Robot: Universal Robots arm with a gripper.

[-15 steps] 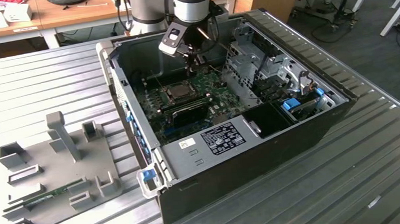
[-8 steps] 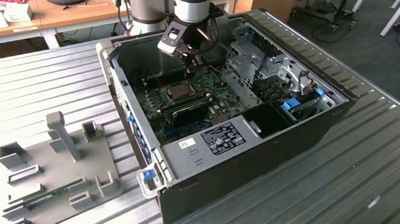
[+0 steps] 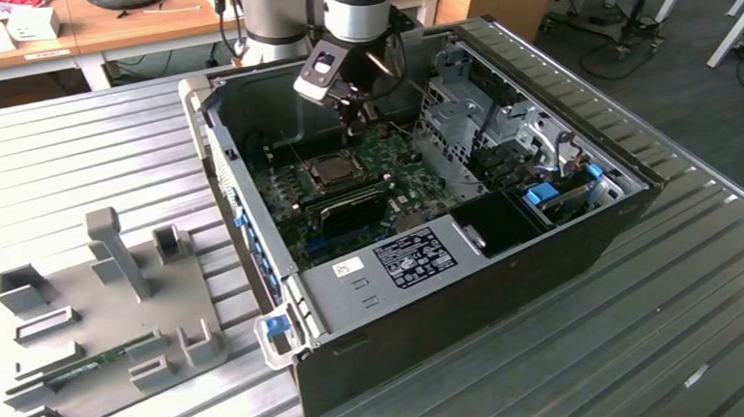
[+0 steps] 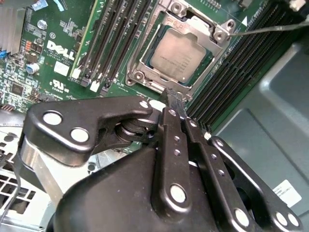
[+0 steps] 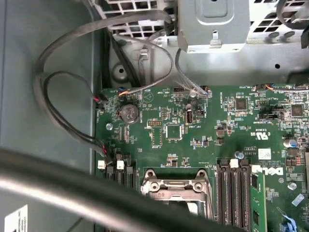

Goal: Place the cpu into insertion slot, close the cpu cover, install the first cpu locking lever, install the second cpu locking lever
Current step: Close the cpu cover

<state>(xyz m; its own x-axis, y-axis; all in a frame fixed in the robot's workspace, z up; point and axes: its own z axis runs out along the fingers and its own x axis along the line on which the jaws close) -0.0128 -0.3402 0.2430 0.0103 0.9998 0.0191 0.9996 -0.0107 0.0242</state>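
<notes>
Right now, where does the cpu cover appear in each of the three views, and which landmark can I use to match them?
Exterior view: the cpu cover lies on the green motherboard inside the open case.
Second wrist view: the cover frames the cpu, just beyond the fingers.
First wrist view: the cover's edge sits between two banks of slots.
Shared landmark: the black memory slots beside it.

From where I'm driving, the cpu is a pale silvery square lying flat in the insertion slot on the green board. The cpu cover, a silver frame with a square window, looks folded down around it. One thin locking lever sticks out past a corner of the frame.
</notes>
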